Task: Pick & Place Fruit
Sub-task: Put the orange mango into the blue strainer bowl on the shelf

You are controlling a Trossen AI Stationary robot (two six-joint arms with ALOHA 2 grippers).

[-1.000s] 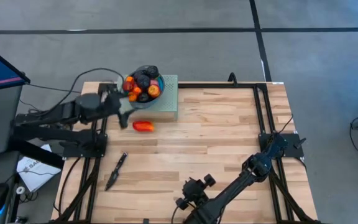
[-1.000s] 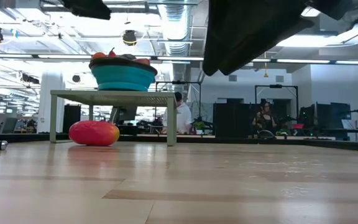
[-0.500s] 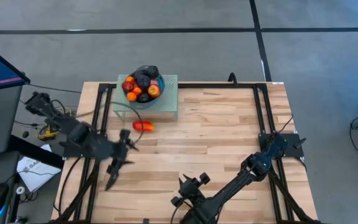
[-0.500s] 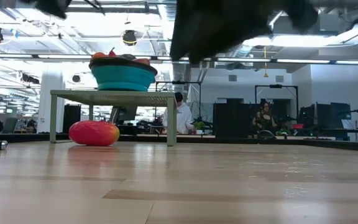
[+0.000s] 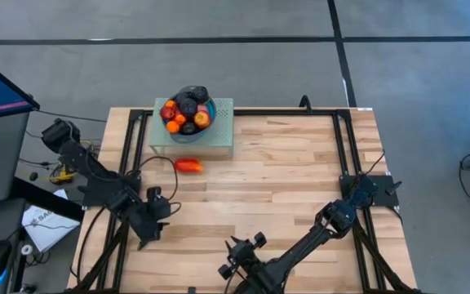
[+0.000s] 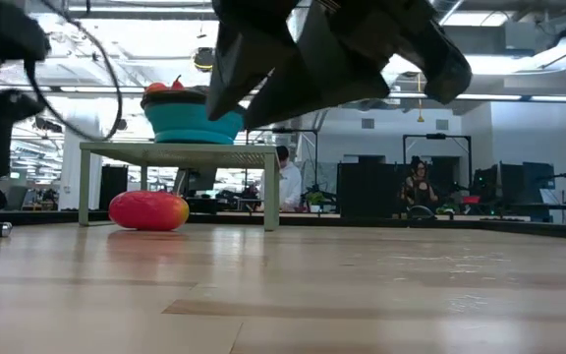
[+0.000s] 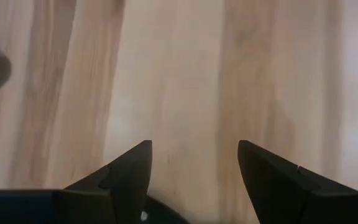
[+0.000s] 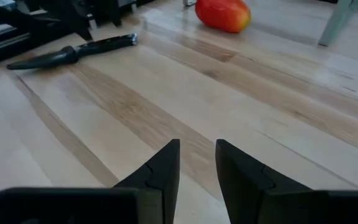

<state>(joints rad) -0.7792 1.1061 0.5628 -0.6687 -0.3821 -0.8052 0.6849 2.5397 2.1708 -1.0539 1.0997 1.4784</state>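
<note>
— Fruit first: where is the long red-orange piece [image 5: 188, 166], and which way does it run?

— Start nearer, at the table's front edge. The right gripper [image 5: 237, 260] hangs low there, and its wrist view shows the two fingers [image 8: 160, 169] only a little apart, nothing between them.

— And the left gripper [image 5: 149, 222]?

— Over the wooden table [image 5: 300, 188] near its left edge, fingers [image 7: 129, 174] spread wide above bare boards, holding nothing. A dark knife [image 8: 73, 53] lies on the boards close by (the right wrist view shows it best).

— Now the long piece.

— It lies flat on the wood just in front of the pale green stand [image 5: 219, 140], apart from both grippers. Its long axis runs across the table, left to right; in the low view the yellow-tipped end [image 6: 179, 209] points right.

— The rest of the fruit?

— Farthest back: red, orange and dark balls [image 5: 185, 110] heaped in the blue bowl [image 6: 193, 122] on top of the stand. A person [image 6: 288, 183] stands in the room beyond.
</note>
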